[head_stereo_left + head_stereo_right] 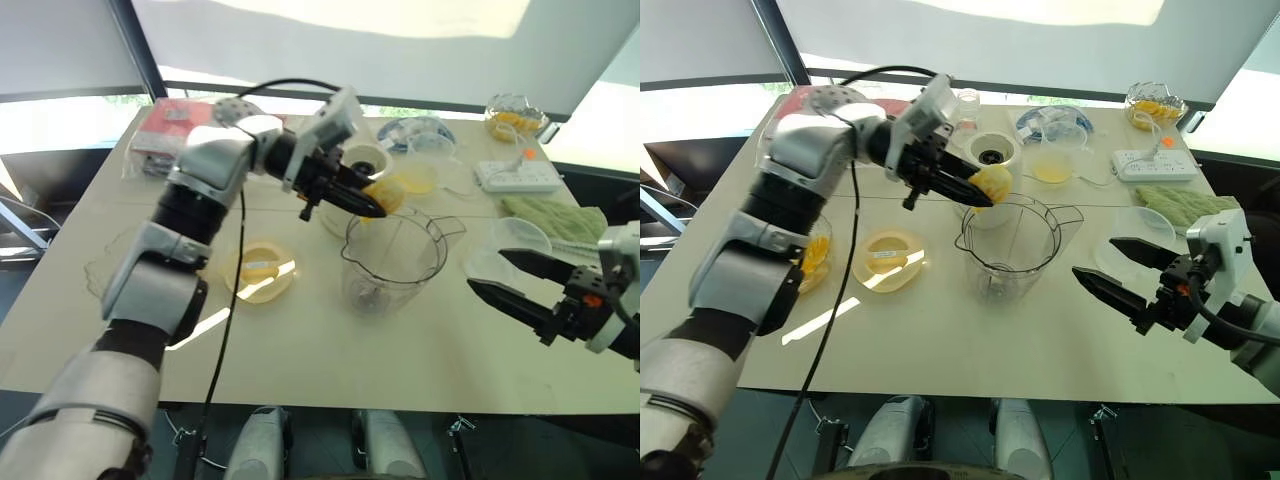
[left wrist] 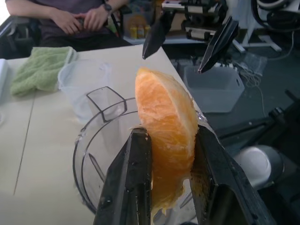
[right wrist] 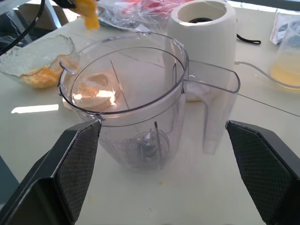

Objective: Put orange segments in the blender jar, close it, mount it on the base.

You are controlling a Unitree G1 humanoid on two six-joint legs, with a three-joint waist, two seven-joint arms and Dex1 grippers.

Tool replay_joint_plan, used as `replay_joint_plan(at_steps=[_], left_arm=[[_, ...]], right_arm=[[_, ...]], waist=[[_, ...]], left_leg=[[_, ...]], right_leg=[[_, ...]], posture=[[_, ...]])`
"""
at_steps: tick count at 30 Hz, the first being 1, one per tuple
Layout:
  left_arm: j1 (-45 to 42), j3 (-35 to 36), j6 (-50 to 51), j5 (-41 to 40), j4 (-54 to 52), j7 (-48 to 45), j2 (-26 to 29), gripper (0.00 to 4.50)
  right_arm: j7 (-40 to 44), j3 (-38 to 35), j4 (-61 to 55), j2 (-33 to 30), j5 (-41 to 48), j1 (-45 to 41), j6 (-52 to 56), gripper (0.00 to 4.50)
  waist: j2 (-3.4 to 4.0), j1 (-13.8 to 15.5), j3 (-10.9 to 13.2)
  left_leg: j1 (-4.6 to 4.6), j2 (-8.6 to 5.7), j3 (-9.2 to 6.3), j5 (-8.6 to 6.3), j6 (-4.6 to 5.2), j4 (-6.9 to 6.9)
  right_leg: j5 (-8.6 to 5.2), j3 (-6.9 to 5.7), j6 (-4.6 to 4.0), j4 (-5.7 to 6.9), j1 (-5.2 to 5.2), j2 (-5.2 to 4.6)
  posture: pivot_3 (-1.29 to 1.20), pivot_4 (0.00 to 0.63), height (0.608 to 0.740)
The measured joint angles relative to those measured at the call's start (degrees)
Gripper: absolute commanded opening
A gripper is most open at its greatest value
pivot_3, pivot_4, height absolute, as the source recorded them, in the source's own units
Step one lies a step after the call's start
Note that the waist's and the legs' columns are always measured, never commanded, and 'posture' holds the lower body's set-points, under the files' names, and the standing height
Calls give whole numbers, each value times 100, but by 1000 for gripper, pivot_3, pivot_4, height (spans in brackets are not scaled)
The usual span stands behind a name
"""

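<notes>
My left gripper (image 1: 370, 203) is shut on an orange segment (image 2: 166, 126), held a little above the far left rim of the blender jar (image 1: 390, 260). The clear jar stands upright and uncovered mid-table, its blade showing at the bottom (image 3: 147, 140). Right behind it stands the white base (image 1: 992, 155) with its dark socket facing up. More orange segments (image 1: 812, 255) lie in a glass bowl at the left. My right gripper (image 1: 487, 272) is open, level with the jar's right side, pointing at it and apart from it.
A round yellowish lid (image 1: 262, 268) lies left of the jar. A measuring cup of yellow liquid (image 1: 415, 178), a power strip (image 1: 515, 177), a green cloth (image 1: 555, 215) and a clear tub (image 1: 510, 245) sit on the right. A person (image 2: 79, 18) sits beyond the table's right end.
</notes>
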Motion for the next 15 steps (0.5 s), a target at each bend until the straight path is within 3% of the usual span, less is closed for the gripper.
replay_joint_plan(at_steps=[5, 8, 12, 15], left_arm=[[-56, -114, -530, 425, 398, -23, -318, 1062], [-55, -173, -705, 592, 503, -18, -387, 2250], [-56, -153, -849, 690, 601, 146, -559, 4245], [-57, -2, -874, 676, 619, 355, -656, 4245]], right_arm=[[-228, -165, -220, 50, 216, 160, -17, 4500], [-306, -195, -225, 50, 272, 175, -73, 4500], [-349, -193, -221, 49, 273, 190, -158, 4500], [-344, -193, -209, 47, 265, 205, -214, 4500]], waist=[[0, 5, 0], [0, 13, 0], [0, 15, 0], [0, 15, 0]], left_leg=[[-2, 5, -9, 0, 0, 0], [-3, 6, -11, 0, 0, 0], [-4, 8, -12, 0, 0, 0], [-4, 9, -13, 0, 1, 0]], right_leg=[[7, 0, 15, 0, 0, 8], [7, 0, 13, 0, 0, 9], [7, 0, 15, 0, 0, 9], [8, -1, 18, 0, 0, 9]], posture=[[0, 150, 740], [0, 150, 740], [0, 150, 740], [0, 150, 740]])
